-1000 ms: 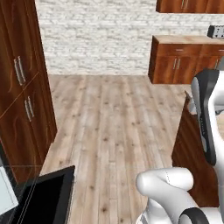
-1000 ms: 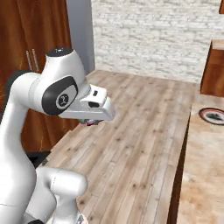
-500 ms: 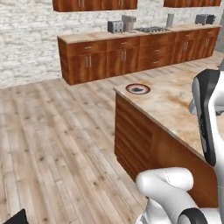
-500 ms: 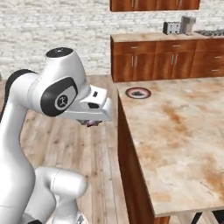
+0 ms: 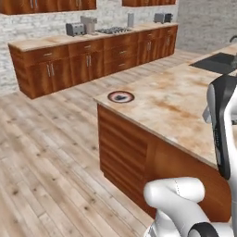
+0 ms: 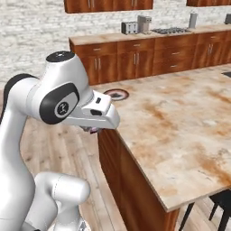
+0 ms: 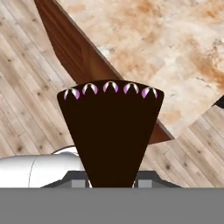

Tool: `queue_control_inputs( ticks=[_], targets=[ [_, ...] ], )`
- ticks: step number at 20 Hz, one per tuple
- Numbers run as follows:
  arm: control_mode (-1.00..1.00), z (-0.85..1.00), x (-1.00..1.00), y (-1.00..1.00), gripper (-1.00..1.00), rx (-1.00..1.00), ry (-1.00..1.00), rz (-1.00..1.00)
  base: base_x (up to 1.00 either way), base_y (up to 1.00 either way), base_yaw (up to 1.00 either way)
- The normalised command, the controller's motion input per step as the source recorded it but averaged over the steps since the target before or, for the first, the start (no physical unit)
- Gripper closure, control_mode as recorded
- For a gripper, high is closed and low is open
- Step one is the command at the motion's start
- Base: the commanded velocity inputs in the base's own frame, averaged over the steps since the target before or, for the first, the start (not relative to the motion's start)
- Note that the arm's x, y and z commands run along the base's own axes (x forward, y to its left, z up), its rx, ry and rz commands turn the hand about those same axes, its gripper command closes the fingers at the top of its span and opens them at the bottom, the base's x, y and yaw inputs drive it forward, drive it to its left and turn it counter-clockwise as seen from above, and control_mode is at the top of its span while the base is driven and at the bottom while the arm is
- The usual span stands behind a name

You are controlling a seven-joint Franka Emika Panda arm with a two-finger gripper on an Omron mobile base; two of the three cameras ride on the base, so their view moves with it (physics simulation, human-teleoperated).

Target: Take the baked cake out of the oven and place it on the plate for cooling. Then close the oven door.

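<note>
Gripper (image 7: 111, 177): closed on dark cake slice (image 7: 110, 131) with purple-white dots, held above floor beside worktop (image 6: 180, 122). Plate (image 5: 121, 96): at worktop corner.

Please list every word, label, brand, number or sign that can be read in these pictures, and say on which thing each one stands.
None: no readable text stands on anything here.
The toaster and other appliances on the back counter are too small and blurred to show any label.
The plate bears only a dark mottled pattern.
The cake bears only purple-and-white decorations.
</note>
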Motion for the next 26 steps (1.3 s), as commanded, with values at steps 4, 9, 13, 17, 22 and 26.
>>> queue_control_inputs(
  ticks=[4, 9, 13, 17, 22, 26],
  targets=[
    [1.0, 0.0, 0.0, 0.0, 1.0, 0.0, 0.0, 0.0, 0.42, 0.8, -0.38],
    [1.0, 0.0, 0.0, 0.0, 1.0, 0.0, 0.0, 0.0, 0.62, 0.67, -0.32],
    [1.0, 0.0, 0.0, 0.0, 1.0, 0.0, 0.0, 0.0, 0.62, 0.58, -0.24],
    [1.0, 0.0, 0.0, 0.0, 1.0, 0.0, 0.0, 0.0, 0.53, 0.69, -0.28],
    [1.0, 0.0, 0.0, 0.0, 1.0, 0.0, 0.0, 0.0, 0.23, 0.77, -0.45],
    [1.0, 0.0, 0.0, 0.0, 1.0, 0.0, 0.0, 0.0, 0.11, 0.79, -0.57]
  ],
)
